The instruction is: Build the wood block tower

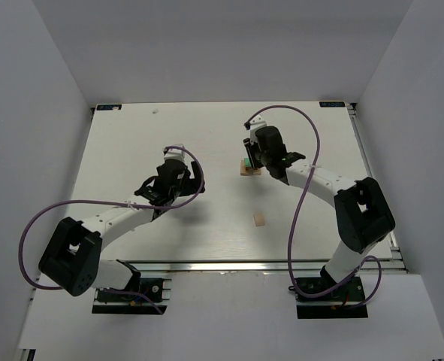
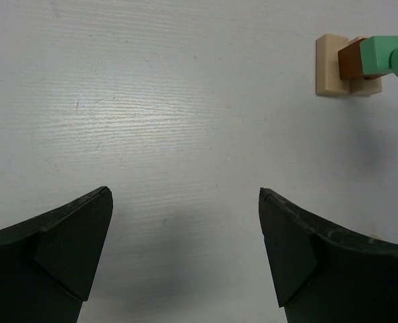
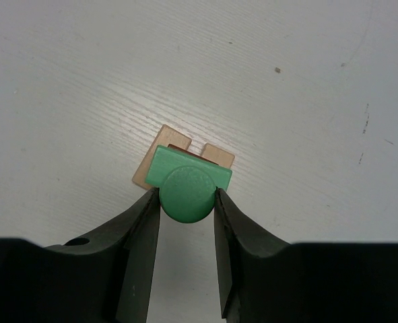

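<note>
Your right hand (image 3: 187, 194) is closed narrow on a mint green wooden piece with a rounded face (image 3: 188, 198), with one finger pressed against each side of it. That piece sits directly over the small wood block tower (image 1: 250, 167). The tower stands on the white counter (image 1: 206, 128), a little right of the middle and just beside the right arm's wrist.

From the right wrist view you look straight down the stack. A pale tan flat base (image 3: 147, 171) lies at the bottom, with a notch in its far edge. A thin sliver of the dark brown block (image 2: 350, 60) shows above it. A mint green rectangular block (image 3: 219, 177) lies on top, touching the rounded piece. These views do not show whether the rounded piece and the rectangular block are one part or two.

Your left hand (image 2: 185, 195) is spread wide with nothing between its fingers. It hangs over bare counter to the left of the tower and well apart from it. In its wrist view the tower shows at the upper right edge. There the tan base sits on the counter, with the brown block on it and green above that, running out of frame.

A loose pale tan wooden block (image 1: 258, 219) lies flat on the counter, nearer the arm bases than the tower. It is apart from the tower, between the two arms and clear of both hands.
</note>
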{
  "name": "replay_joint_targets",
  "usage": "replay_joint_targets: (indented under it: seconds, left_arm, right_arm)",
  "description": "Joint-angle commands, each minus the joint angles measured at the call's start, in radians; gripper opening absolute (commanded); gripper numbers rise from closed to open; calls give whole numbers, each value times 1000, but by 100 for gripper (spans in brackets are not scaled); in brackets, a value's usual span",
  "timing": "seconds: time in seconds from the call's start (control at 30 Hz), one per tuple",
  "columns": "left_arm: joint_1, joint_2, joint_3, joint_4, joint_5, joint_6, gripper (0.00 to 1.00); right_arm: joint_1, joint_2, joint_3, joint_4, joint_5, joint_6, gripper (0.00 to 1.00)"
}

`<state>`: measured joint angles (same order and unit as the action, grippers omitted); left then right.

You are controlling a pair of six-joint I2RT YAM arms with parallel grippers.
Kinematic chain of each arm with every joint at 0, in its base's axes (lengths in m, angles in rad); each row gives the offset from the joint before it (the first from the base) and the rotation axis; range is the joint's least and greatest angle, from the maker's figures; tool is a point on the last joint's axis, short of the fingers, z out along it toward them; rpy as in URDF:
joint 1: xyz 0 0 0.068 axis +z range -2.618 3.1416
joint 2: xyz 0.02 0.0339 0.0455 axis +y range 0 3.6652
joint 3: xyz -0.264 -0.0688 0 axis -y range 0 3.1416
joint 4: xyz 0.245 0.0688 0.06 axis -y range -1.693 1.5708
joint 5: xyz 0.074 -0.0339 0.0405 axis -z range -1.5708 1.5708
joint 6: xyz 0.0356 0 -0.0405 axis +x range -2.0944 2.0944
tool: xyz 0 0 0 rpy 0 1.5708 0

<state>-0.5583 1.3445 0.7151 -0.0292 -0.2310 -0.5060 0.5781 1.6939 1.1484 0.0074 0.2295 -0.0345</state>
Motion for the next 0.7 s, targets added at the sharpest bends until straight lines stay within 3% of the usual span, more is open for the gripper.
replay_joint_targets:
  seconds: [0.0, 0.67]
  left_arm:
    - [5, -31, -3, 18, 19, 7, 98]
    - [5, -31, 1, 22, 42, 17, 98]
  right_arm:
    - [8, -2, 51, 51, 24, -11, 0]
    - [11, 35, 82, 42, 68, -7, 7]
